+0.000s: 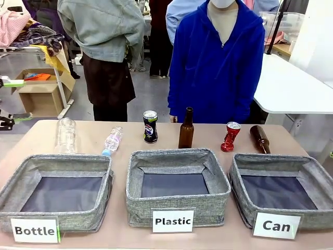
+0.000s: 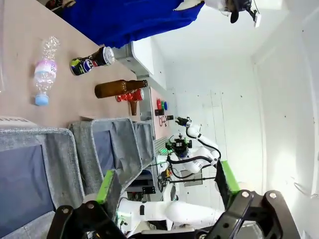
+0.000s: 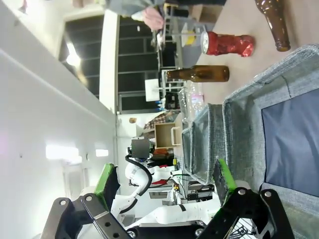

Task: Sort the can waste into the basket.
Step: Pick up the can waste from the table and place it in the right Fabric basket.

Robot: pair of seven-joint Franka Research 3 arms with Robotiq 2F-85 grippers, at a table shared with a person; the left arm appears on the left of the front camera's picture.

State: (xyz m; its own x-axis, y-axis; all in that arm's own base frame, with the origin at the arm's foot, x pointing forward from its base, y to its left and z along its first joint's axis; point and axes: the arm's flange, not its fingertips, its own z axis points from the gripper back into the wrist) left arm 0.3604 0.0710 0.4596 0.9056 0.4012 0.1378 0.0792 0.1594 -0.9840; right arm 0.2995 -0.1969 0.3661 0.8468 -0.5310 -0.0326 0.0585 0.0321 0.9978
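The black can [image 1: 150, 126] with a blue-white logo stands upright at the far middle of the table. The red can [image 1: 230, 136], pinched at its waist, stands further right. The grey basket labelled "Can" [image 1: 276, 159] sits at the front right, with nothing in it. In the left wrist view my left gripper [image 2: 167, 181] is open and holds nothing, far from the black can [image 2: 92, 59] and the red can [image 2: 130, 95]. My right gripper [image 3: 164, 181] is open too, out to the right of the Can basket [image 3: 249, 97], with the red can [image 3: 229, 44] beyond.
One brown glass bottle [image 1: 186, 128] stands between the cans, and another [image 1: 259, 138] lies right of the red can. Two clear plastic bottles [image 1: 66, 135] [image 1: 112, 140] are at the far left. Baskets labelled "Bottle" [image 1: 31, 162] and "Plastic" [image 1: 177, 154] line the front. A person in blue [image 1: 218, 62] stands behind the table.
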